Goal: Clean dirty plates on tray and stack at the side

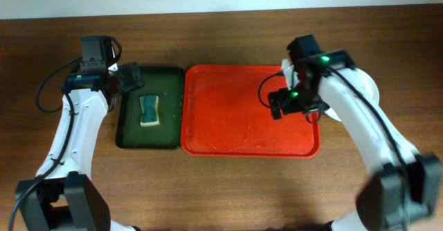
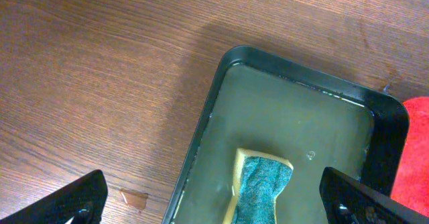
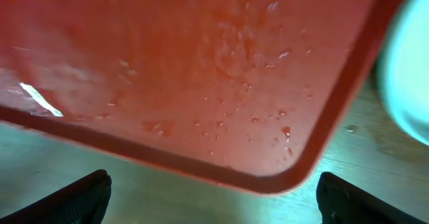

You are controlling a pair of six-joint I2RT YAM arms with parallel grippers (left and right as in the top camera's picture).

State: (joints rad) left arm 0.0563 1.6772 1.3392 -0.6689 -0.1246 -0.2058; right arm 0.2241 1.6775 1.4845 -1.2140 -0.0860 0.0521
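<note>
The red tray [image 1: 235, 113] lies at the table's centre with only water drops on it; it also fills the right wrist view [image 3: 201, 63]. A pale stack of plates [image 1: 369, 86] sits just right of the tray, mostly hidden by my right arm; a pale plate rim [image 3: 410, 76] shows in the right wrist view. I cannot tell how many plates are stacked. My right gripper [image 1: 308, 110] [image 3: 214, 197] is open and empty over the tray's right near corner. My left gripper [image 1: 131, 79] [image 2: 214, 200] is open and empty above the dark green tray.
The dark green tray [image 1: 173, 86] [image 2: 221, 96] holds shallow water and a blue-and-yellow sponge [image 1: 149, 111] [image 2: 261, 187]. It lies against the red tray's left side. A small wet spot [image 2: 134, 198] marks the wood beside it.
</note>
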